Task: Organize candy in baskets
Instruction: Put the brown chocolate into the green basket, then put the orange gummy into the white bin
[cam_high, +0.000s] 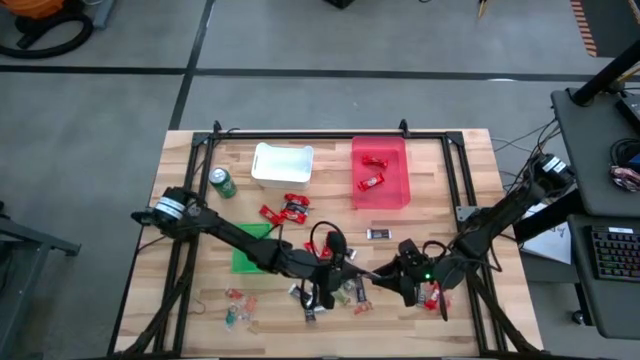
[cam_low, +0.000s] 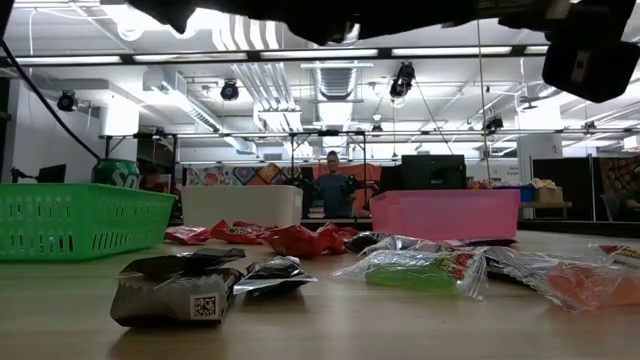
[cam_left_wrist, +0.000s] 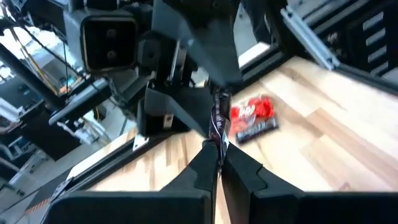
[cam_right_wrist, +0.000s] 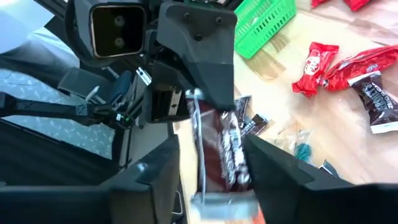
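At the front centre of the table, the two arms meet tip to tip. The left gripper (cam_high: 362, 269) reaches in from the left side and the right gripper (cam_high: 388, 275) from the right, both held above the wood.

Left claw: pressed together. In its own wrist view the left gripper's fingers (cam_left_wrist: 208, 163) pinch the end of a dark-wrapped mini bar (cam_left_wrist: 217, 124), which hangs off the table between the two grippers.

Right claw: spread. Its fingers (cam_right_wrist: 163, 167) stand well apart on either side of the same bar (cam_right_wrist: 225, 149) – whether either finger touches the wrapper cannot be told.

Baskets:
- white basket (cam_high: 282, 163) stands at the back, left of centre;
- red basket (cam_high: 396, 192) stands at the back, right of centre, with two red-wrapped bars (cam_high: 373, 162) inside;
- green basket (cam_high: 244, 262) sits nearer the front left, partly under the left arm.

Loose candy on the wood: red bars (cam_high: 285, 211) between the white and green baskets, one dark mini bar (cam_high: 379, 234) near the centre, clear pieces (cam_high: 235, 305) at the front left, and more wrapped pieces (cam_high: 350, 293) under the grippers.

A green can (cam_high: 221, 183) stands just left of the white basket. A person (cam_low: 332, 185) stands in the room beyond – well away from the table.
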